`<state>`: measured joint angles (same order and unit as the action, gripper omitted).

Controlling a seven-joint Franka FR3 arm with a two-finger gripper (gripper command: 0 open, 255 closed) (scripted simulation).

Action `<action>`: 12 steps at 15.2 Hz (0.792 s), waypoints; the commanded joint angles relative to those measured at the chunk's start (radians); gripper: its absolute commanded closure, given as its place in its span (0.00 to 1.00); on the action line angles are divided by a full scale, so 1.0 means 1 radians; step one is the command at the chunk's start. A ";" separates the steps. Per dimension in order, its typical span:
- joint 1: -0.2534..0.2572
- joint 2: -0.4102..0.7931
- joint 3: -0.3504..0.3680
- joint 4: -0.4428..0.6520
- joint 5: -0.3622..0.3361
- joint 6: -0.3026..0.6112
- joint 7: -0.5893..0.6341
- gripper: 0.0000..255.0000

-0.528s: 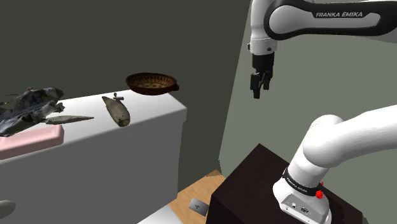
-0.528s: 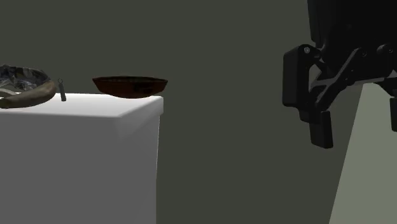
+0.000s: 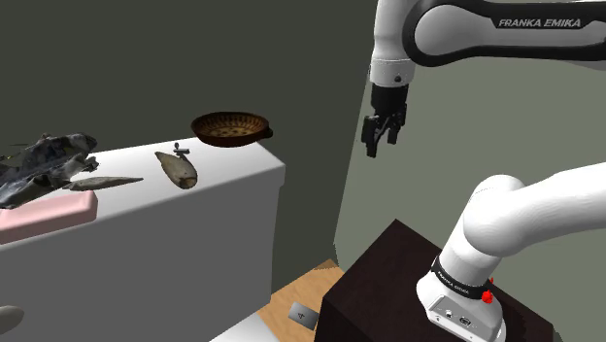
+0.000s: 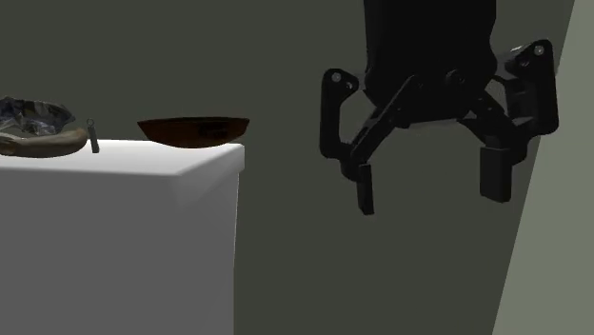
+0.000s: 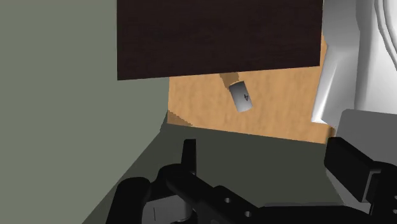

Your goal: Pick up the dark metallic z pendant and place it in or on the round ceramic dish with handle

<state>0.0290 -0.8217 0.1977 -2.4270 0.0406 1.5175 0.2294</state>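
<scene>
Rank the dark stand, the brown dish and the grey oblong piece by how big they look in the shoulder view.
Largest: dark stand, though it sits nearest the camera.
Next: brown dish.
Smallest, by a clear margin: grey oblong piece.

Your Franka arm [image 3: 524, 209] is glossy white, built of rounded, tube-like links. At the top right of the shoulder view, a dark grey panel runs along the upper link and carries white FRANKA EMIKA lettering [image 3: 539, 21]. At the lower right, a black ring [image 3: 454, 275] with small white print circles the base joint. Two red dots [image 3: 486, 298] sit beside it, and small round sockets mark the white base. Your gripper [image 4: 430, 195] is all black, with a blocky body, linked bars with pale pivot screws, and flat rectangular fingers [image 4: 497, 176].
</scene>
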 commanded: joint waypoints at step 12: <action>-0.032 0.115 0.352 0.113 0.154 0.276 0.478 0.00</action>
<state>0.0080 -0.7297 0.5160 -2.3372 0.1915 1.7696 0.6639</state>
